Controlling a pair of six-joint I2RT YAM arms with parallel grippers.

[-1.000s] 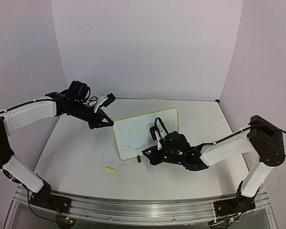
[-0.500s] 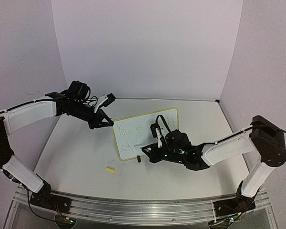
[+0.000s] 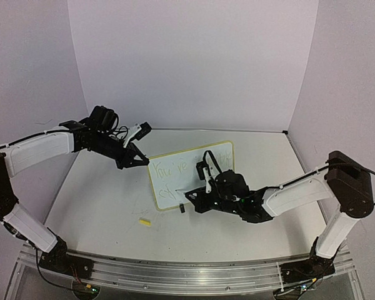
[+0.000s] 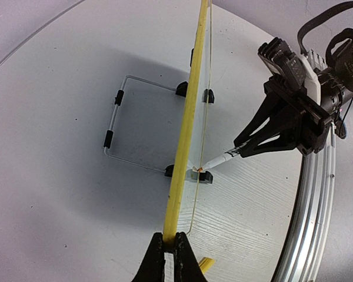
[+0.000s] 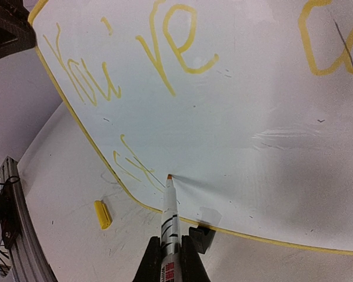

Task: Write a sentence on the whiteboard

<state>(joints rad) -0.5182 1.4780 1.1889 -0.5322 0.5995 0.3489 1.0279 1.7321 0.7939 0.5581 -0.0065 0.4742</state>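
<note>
Roughly mid-table point(image 3: 100, 194), the whiteboard point(image 3: 186, 180) stands upright on a wire stand point(image 4: 115, 126) with black clip feet point(image 4: 205, 176). The left gripper point(image 4: 169, 247) is clenched on the board's yellow rim at an upper corner. The right gripper point(image 5: 170, 247) grasps a marker point(image 5: 169, 217), whose tip touches the board low down, just beside the start of the second line of the sentence point(image 5: 123, 64). "You're" reads clearly; from above, the right wrist and its cable cover the words further along. A yellow cap point(image 5: 102, 214) lies on the table near the board's lower corner.
</note>
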